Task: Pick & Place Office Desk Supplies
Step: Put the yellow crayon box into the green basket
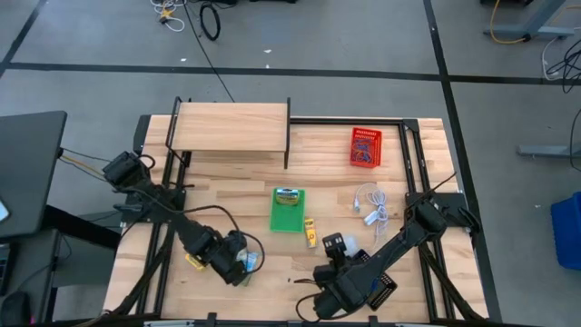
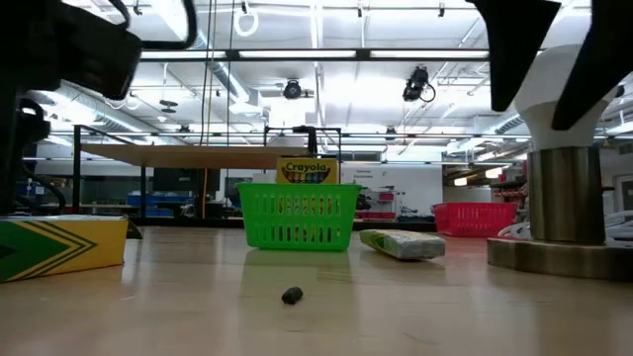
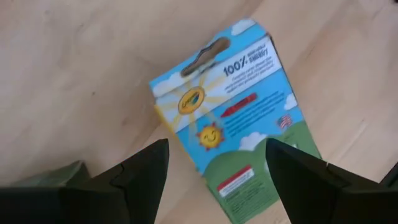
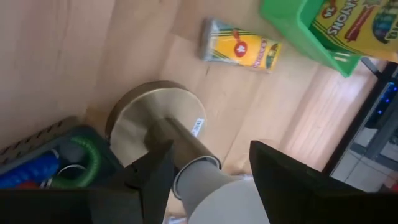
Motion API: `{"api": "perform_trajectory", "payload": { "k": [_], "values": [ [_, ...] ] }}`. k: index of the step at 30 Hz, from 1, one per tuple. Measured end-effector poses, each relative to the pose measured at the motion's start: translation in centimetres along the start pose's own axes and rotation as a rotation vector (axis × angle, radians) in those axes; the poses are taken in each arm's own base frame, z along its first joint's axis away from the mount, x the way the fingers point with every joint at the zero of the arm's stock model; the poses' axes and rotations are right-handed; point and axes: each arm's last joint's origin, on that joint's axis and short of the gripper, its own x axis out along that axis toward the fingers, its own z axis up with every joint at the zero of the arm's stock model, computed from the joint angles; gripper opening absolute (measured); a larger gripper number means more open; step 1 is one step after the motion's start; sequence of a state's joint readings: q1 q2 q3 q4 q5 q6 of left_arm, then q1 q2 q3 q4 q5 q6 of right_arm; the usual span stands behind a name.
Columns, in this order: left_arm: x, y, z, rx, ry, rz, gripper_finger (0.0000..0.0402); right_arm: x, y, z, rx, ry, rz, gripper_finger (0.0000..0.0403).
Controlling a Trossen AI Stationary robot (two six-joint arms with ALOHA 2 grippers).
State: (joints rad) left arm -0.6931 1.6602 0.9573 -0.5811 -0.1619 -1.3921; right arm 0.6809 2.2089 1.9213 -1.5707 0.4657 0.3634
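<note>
Pickup looked like the step in hand: left tool point(image 3: 214, 180) hung wide open over a crayon box point(image 3: 233, 124), gripping nothing. The box lay flat on the table point(image 1: 227, 177) near the front left, printed with sun, clouds and green hill. Next move, I'd say: drop, straddle the box, close. Right tool point(image 4: 208, 180) sat open and empty above a lamp base point(image 4: 146, 124), near a yellow crayon pack point(image 4: 239, 50) beside the green basket point(image 1: 287, 216).
</note>
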Motion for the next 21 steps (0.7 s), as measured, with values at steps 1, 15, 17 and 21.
{"api": "perform_trajectory", "payload": {
  "k": [1, 15, 17, 21],
  "values": [
    [0.0, 0.0, 0.2, 0.002, 0.003, -0.005, 0.0272, 0.0, 0.0, 0.0, 0.005, -0.002, -0.006, 0.0215],
    [2.2, 2.1, 0.0, -0.033, 0.045, -0.049, 0.0247, 0.7, -1.2, 0.7, 0.048, -0.021, -0.012, 0.0215],
    [2.4, 2.1, 0.0, -0.025, 0.031, -0.072, 0.0241, 0.8, -1.4, 0.9, 0.049, -0.025, -0.010, 0.0215],
    [2.5, 2.0, 0.1, -0.001, 0.013, -0.074, 0.0198, 0.9, -1.6, 1.1, 0.061, -0.039, -0.003, 0.0215]
  ]
}}
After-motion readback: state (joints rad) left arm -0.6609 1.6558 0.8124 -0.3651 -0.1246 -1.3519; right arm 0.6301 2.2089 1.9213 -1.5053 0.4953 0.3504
